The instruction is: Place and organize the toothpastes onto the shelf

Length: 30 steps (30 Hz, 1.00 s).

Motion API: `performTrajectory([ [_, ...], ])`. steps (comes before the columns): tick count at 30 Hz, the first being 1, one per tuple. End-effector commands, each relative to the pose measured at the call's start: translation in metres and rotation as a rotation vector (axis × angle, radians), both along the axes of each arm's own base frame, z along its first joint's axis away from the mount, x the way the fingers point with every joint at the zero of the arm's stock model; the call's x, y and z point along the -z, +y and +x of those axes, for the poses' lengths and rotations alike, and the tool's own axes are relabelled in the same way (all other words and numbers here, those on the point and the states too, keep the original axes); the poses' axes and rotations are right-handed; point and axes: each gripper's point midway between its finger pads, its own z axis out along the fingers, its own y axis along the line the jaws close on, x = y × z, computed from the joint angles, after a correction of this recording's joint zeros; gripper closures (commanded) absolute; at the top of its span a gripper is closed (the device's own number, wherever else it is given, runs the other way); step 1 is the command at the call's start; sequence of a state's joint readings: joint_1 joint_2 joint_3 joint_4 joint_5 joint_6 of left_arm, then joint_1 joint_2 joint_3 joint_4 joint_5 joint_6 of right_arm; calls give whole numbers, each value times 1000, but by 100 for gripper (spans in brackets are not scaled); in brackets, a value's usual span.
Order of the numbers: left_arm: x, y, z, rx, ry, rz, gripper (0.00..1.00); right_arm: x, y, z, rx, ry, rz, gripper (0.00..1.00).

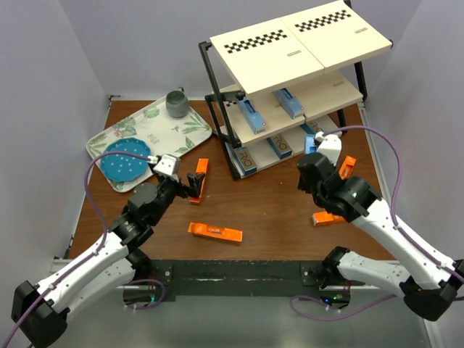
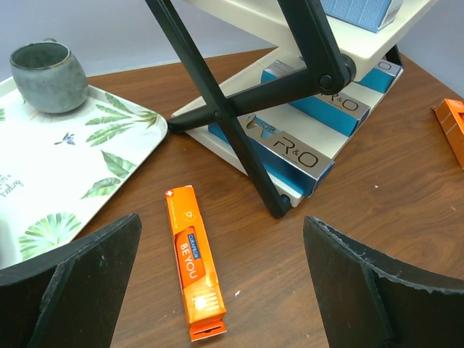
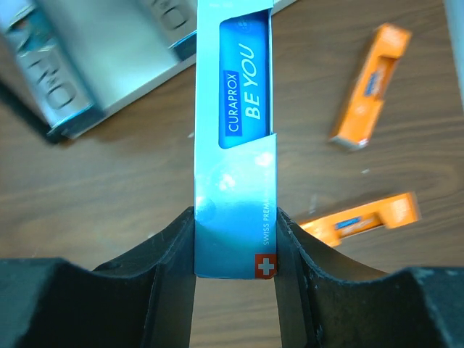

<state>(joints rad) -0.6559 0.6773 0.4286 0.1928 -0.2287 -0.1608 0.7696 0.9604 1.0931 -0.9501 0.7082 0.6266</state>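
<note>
Toothpastes are sitting on two tiers of the shelf (image 1: 290, 43): two blue cartons (image 1: 254, 116) are lying lengthwise on the slanted middle board, and silver-and-blue cartons (image 2: 304, 148) lettered R&O are lining the bottom board side by side. Beside the shelf, the leaf-patterned tray (image 1: 196, 130) is carrying a grey cup (image 1: 176, 103) and a blue dotted plate (image 1: 125, 161). My right hand (image 3: 233, 217) is clenching one end of a blue Curaprox carton (image 3: 233, 109), its fingers pressing on both long sides, and is holding it near the shelf's bottom tier. My left hand (image 2: 221, 232) is hanging wide open, grasping nothing, over an orange carton (image 2: 192, 268) that is lying flat. Three other orange cartons (image 1: 214, 232) are lying apart on the brown wooden table (image 1: 275, 203), and pale walls are closing in the sides and back.
</note>
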Motion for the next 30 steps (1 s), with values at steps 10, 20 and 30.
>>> performTrajectory([
  [10,-24,3,4,-20,-48,3,1,-93,-70,110,-62,-239,-29,64],
  [20,-19,5,9,-39,-35,48,1,-112,-79,181,-304,-353,21,65],
  [30,-15,19,16,-108,-55,89,2,-110,-92,228,-424,-396,-40,61],
])
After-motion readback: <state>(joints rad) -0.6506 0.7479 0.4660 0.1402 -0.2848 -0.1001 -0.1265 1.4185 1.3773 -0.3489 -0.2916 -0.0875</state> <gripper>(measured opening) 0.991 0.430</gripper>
